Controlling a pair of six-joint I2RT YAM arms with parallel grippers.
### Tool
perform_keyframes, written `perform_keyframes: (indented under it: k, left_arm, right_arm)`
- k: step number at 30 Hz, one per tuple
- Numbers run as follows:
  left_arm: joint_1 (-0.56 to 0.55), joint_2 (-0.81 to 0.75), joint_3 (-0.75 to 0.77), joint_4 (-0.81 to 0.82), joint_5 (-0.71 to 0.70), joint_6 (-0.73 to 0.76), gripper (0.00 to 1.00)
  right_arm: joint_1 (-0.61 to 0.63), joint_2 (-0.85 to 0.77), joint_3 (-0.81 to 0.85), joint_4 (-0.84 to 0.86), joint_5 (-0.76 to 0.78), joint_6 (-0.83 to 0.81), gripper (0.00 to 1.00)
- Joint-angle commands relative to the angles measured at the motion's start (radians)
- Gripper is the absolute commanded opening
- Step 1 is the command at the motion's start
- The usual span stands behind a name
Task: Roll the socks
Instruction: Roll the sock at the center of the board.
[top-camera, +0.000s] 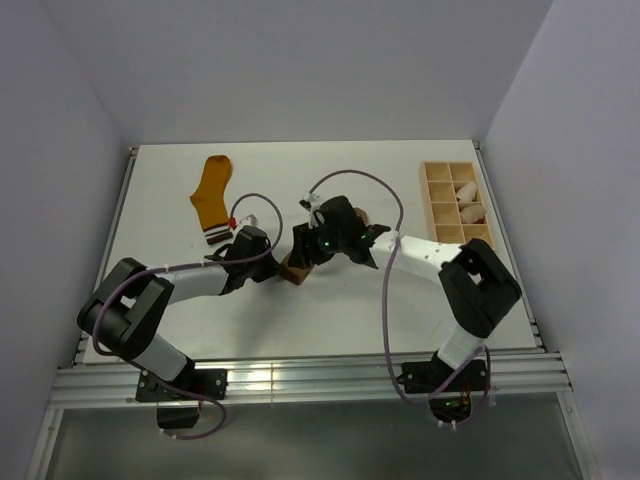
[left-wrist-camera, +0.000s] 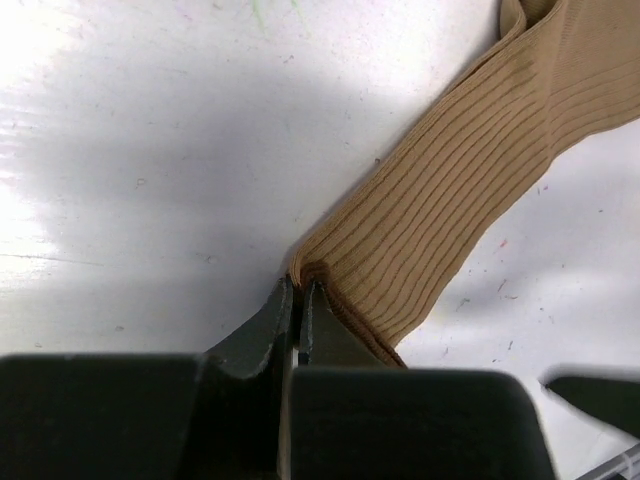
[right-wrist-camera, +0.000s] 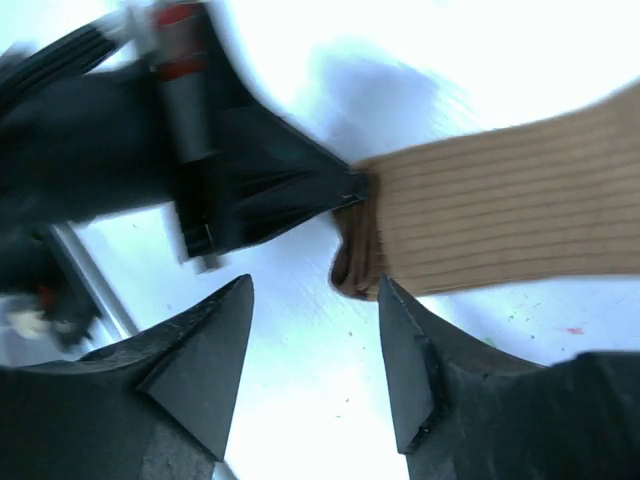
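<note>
The tan-brown sock (left-wrist-camera: 470, 190) lies on the white table, mostly hidden under the arms in the top view (top-camera: 296, 268). My left gripper (left-wrist-camera: 298, 290) is shut, pinching the sock's corner edge; it shows in the top view (top-camera: 272, 262). My right gripper (right-wrist-camera: 315, 290) is open just beside the sock's folded end (right-wrist-camera: 470, 225), facing the left gripper, with nothing between its fingers. The mustard-orange sock (top-camera: 212, 195) with striped cuff lies flat at the back left, untouched.
A wooden compartment tray (top-camera: 458, 203) with small cream-white rolled bundles stands at the back right. The table's raised rim (top-camera: 128, 190) runs along the left side. Cables loop over both arms.
</note>
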Motion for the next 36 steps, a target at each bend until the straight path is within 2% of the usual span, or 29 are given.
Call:
perform_keyframes:
  k: [1, 7, 10, 13, 20, 27, 36]
  left_arm:
    - [0.001, 0.039, 0.051, -0.161, -0.009, 0.071, 0.00]
    - [-0.001, 0.073, 0.131, -0.267, -0.012, 0.129, 0.00]
    - [0.001, 0.084, 0.162, -0.303, -0.008, 0.150, 0.00]
    - [0.001, 0.088, 0.180, -0.320, 0.006, 0.172, 0.00]
    - [0.001, 0.100, 0.211, -0.355, 0.020, 0.203, 0.00]
    - [0.001, 0.107, 0.229, -0.378, 0.031, 0.218, 0.00]
    - [-0.001, 0.119, 0.245, -0.380, 0.054, 0.226, 0.00]
  right_arm:
    - [0.090, -0.079, -0.059, 0.010, 0.230, -0.206, 0.61]
    - [0.240, -0.145, -0.294, 0.362, 0.451, -0.338, 0.62]
    - [0.304, -0.153, -0.376, 0.480, 0.594, -0.413, 0.63]
    - [0.350, -0.130, -0.404, 0.551, 0.654, -0.457, 0.64]
    - [0.416, -0.073, -0.383, 0.637, 0.745, -0.569, 0.65]
    - [0.504, 0.007, -0.315, 0.645, 0.815, -0.682, 0.65]
    - [0.518, 0.102, -0.246, 0.630, 0.852, -0.745, 0.61]
